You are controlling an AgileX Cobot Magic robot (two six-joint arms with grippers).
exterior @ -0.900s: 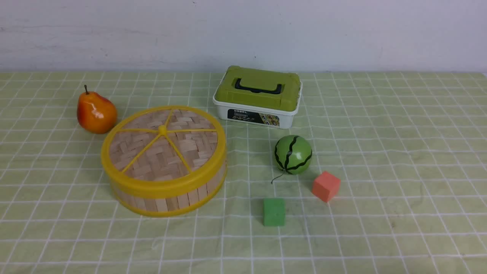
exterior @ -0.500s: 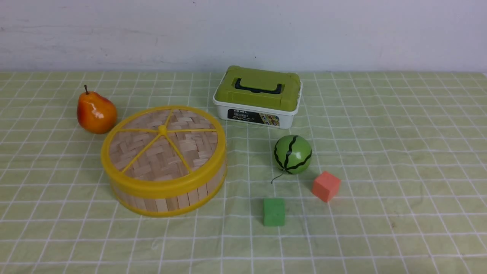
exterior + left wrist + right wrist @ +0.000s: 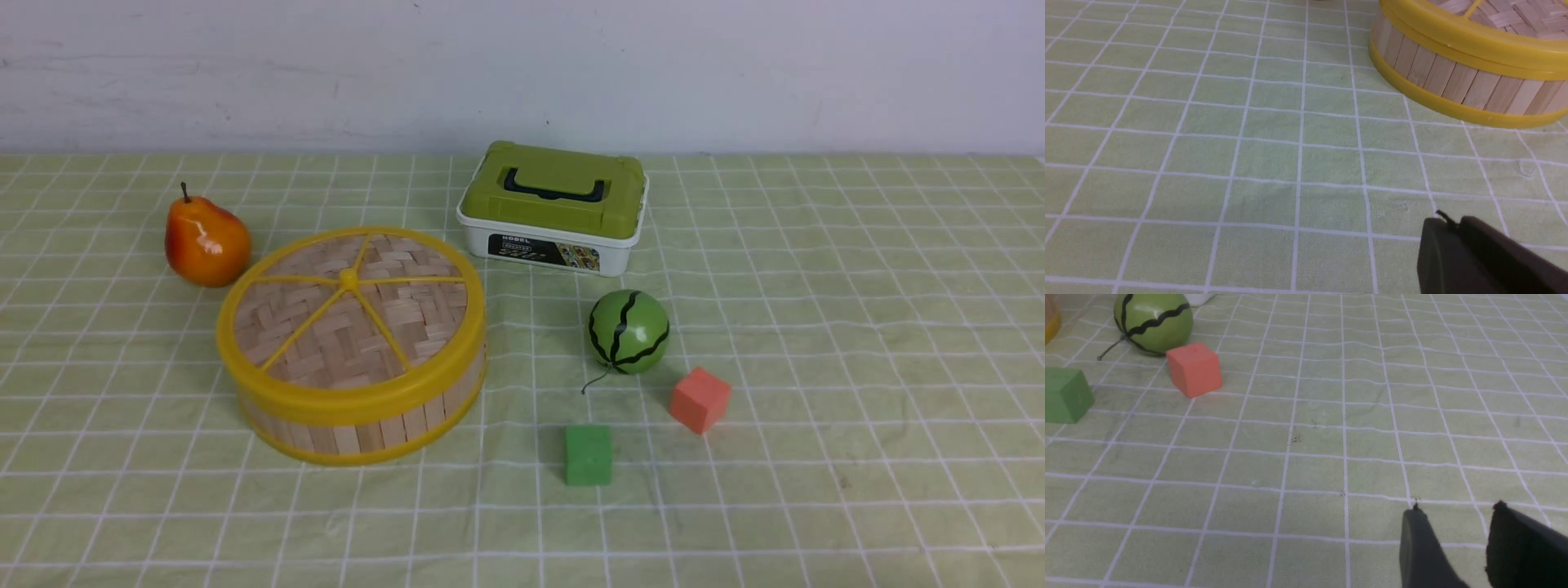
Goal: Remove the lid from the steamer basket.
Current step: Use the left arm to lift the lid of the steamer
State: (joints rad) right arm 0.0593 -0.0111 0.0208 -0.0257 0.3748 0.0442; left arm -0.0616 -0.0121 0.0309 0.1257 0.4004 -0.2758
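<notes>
The woven bamboo lid [image 3: 351, 314] with yellow rim, spokes and centre knob sits closed on the steamer basket [image 3: 359, 425], left of the table's middle. The left wrist view shows the basket's slatted wall [image 3: 1453, 79] and the lid's rim [image 3: 1474, 41]. My left gripper [image 3: 1447, 224] is shut and empty, low over the cloth, well short of the basket. My right gripper [image 3: 1455, 510] is open and empty over bare cloth, far to the right of the basket. Neither gripper shows in the front view.
A pear [image 3: 206, 238] stands behind the basket on the left. A white box with green lid [image 3: 553, 208] is at the back. A toy watermelon [image 3: 629, 331], an orange cube [image 3: 700, 398] and a green cube [image 3: 588, 454] lie right of the basket.
</notes>
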